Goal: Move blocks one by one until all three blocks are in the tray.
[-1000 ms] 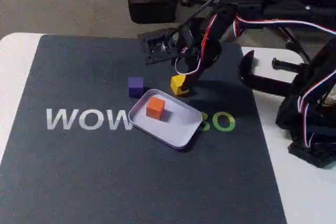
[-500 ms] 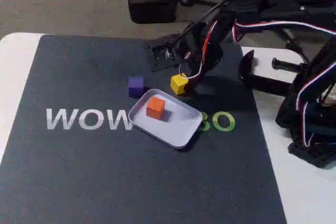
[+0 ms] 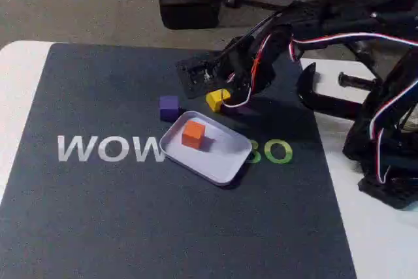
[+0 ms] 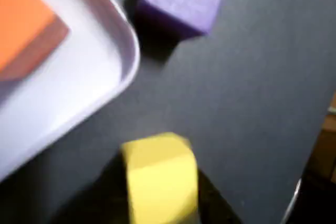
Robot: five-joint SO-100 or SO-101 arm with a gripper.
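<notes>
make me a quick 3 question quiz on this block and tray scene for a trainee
1. True or false: the orange block lies inside the tray.
2. Which block is the end effector closing around? A) purple B) yellow C) orange
3. Fill in: in the fixed view, the purple block sits on the dark mat, just outside the tray's upper ____ corner.

Key:
1. True.
2. B, the yellow block, which is still resting on the mat.
3. Left.
</notes>
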